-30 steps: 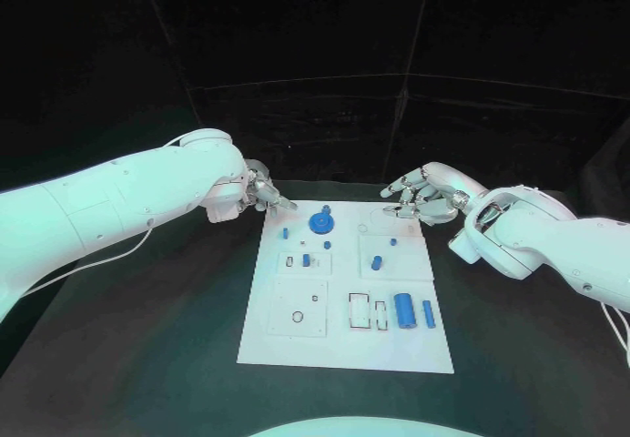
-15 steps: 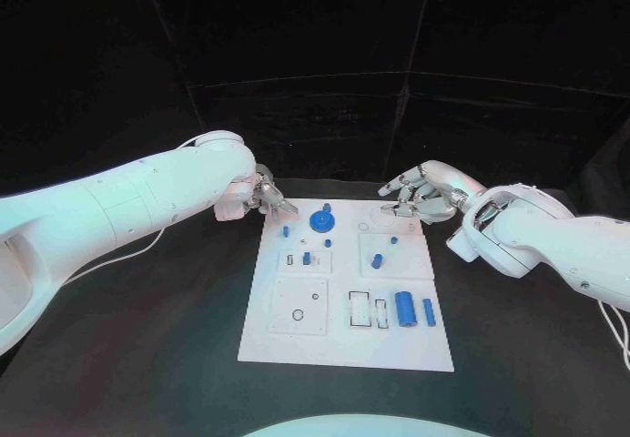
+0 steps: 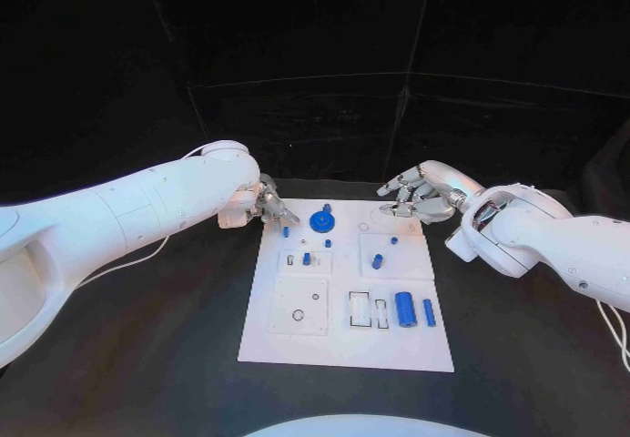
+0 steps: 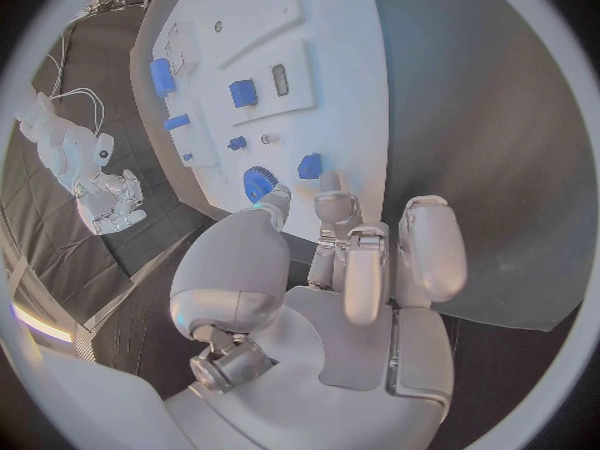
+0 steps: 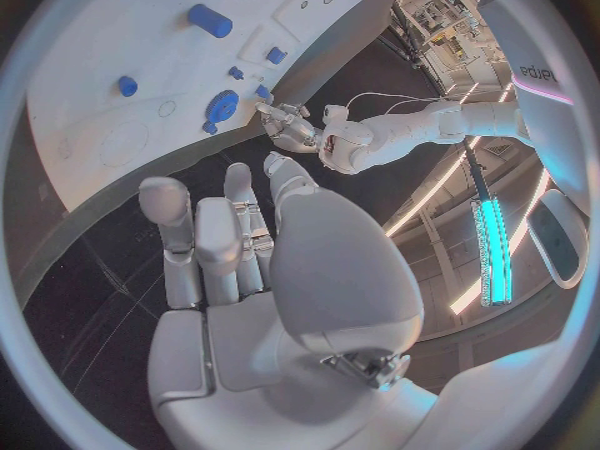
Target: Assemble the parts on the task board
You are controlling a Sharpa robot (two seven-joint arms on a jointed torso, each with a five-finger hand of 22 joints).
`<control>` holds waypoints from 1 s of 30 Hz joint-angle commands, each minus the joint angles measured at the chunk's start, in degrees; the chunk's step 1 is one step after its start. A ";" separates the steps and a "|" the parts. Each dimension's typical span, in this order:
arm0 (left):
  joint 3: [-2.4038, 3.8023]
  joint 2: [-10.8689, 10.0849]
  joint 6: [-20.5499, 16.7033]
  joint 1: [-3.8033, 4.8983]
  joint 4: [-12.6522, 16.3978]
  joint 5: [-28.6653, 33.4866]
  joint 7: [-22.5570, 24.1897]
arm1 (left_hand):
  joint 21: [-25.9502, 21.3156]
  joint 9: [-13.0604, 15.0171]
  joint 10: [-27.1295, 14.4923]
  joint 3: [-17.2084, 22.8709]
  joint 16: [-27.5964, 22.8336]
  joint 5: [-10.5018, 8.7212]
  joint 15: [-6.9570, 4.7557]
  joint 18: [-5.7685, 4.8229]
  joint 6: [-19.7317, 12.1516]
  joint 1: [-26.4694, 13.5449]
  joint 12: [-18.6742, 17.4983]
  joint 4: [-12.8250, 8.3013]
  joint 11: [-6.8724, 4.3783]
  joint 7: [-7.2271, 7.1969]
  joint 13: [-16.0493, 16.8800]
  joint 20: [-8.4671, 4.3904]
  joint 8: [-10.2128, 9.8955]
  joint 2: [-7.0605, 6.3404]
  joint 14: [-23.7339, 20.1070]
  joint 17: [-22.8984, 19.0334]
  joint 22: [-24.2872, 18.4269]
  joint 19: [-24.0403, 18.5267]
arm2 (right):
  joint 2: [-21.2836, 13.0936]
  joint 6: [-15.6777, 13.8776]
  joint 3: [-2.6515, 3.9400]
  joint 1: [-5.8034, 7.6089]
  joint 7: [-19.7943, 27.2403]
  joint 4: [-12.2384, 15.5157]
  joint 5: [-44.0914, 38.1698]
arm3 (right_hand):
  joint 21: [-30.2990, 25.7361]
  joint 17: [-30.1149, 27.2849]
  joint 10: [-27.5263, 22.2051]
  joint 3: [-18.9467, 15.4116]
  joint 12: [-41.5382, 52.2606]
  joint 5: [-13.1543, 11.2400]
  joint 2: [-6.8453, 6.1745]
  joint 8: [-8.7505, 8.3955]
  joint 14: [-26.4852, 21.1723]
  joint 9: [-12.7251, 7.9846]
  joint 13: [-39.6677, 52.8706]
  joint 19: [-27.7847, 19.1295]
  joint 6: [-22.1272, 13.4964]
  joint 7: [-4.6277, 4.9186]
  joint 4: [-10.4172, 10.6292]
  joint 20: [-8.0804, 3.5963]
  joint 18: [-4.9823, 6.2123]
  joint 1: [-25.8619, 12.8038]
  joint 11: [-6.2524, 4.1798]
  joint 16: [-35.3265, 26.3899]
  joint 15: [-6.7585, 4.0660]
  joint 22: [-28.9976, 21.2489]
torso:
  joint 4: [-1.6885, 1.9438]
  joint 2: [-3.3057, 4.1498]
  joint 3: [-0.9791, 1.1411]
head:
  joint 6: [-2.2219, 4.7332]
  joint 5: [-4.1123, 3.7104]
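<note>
The left hand [image 3: 269, 209] reaches over the far left corner of the task board [image 3: 348, 350], fingers nearly closed and holding nothing, just beside the blue round part [image 3: 321, 221]. The right hand [image 3: 418, 196] hovers at the far right corner, fingers loosely spread and empty. The board lies on the black table [image 3: 157, 346].

The task board [image 3: 348, 337] is plain white, marked with thin dark outlines of rectangles and small rings. The parts [image 3: 406, 309] on it are bright blue. The desk [image 3: 157, 346] is black. Both arms are white; the left hand [image 3: 270, 208] and right hand [image 3: 418, 197] look silver-grey.
</note>
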 commanded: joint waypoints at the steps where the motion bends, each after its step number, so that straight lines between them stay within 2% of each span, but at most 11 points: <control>1: 0.02 0.16 0.93 0.02 -0.02 -1.06 1.25 | -0.32 -0.10 -0.54 -0.42 0.19 0.10 0.33 0.46 -0.03 0.74 -0.05 -0.07 -0.01 0.04 -0.04 0.12 -0.23 0.14 5.93 15.09 0.08 -0.32 | 0.07 0.32 0.03 0.11 0.59 0.04 0.15 | -0.34 0.06 -0.38 -0.03 -0.10 0.38 -0.05 0.33 -0.39 0.02 -0.05 -0.34 -0.49 0.10 0.31 0.15 0.37 -0.14 0.09 -0.28 0.14 -0.03 | 0.03 -0.02 0.05 | -0.06 0.13; 20: -0.03 0.36 2.30 -0.09 -0.11 -1.28 1.53 | -0.57 -0.61 -0.75 -2.20 0.19 0.10 0.37 0.50 0.32 4.95 0.07 -2.03 0.01 0.05 -0.24 0.20 -0.45 1.17 5.93 15.09 0.04 -0.40 | 0.12 0.49 0.03 0.11 0.41 -0.03 0.15 | -0.34 0.06 -0.38 -0.03 -0.10 0.38 -0.05 0.33 -0.39 0.02 -0.05 -0.34 -0.49 0.10 0.31 0.15 0.37 -0.14 0.09 -0.28 0.14 -0.03 | 0.02 -0.01 0.01 | -0.23 0.23; 30: -0.14 0.53 2.67 -0.16 -0.23 -1.28 1.63 | -0.67 -0.71 -0.83 -2.44 0.19 0.09 0.37 0.52 0.37 5.84 0.02 -2.52 0.01 0.05 -0.37 0.21 -0.49 1.45 5.93 15.09 -0.03 -0.46 | 0.18 0.49 0.03 0.11 0.41 -0.16 0.15 | -0.43 -0.02 -0.41 0.05 -0.08 0.42 0.00 0.36 -0.41 0.02 -0.08 -0.38 -0.51 0.10 0.31 0.15 0.39 -0.03 0.09 -0.38 0.13 -0.14 | 0.00 -0.02 0.03 | -0.36 0.23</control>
